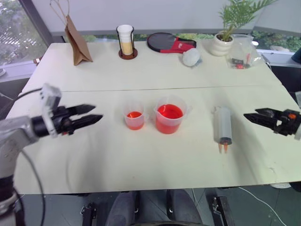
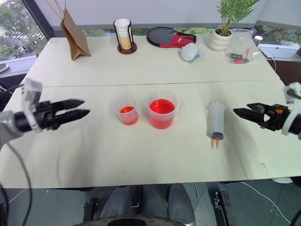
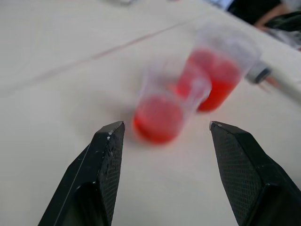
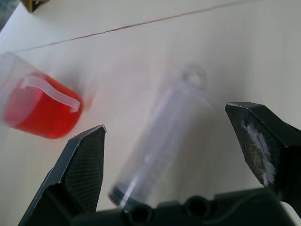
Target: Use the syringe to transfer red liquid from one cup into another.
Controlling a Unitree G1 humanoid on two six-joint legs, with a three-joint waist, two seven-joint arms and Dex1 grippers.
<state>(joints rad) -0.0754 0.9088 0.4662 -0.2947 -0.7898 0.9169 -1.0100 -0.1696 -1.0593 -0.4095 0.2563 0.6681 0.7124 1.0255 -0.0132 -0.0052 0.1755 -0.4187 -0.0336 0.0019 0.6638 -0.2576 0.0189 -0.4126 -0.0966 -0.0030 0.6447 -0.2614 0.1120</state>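
Your syringe [image 1: 222, 126] lies flat nearest the tabletop's [image 1: 141, 165] front edge, toward the right end. Just behind, mid-tabletop, stand the small cup [image 1: 134, 117] and the wide cup [image 1: 169, 116], both holding red liquid [image 1: 169, 113] (the wide one more). Left gripper [image 1: 96, 114] and right gripper [image 1: 248, 117] hover at either end, fingers apart, empty. Along the back edge: paper bag [image 1: 76, 42], tall glass [image 1: 126, 41], potted plant [image 1: 225, 33].

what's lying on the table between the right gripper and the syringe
Nothing. In the head views the stretch of table between the open right gripper and the syringe is bare. The right wrist view shows the syringe lying just ahead of its fingers.
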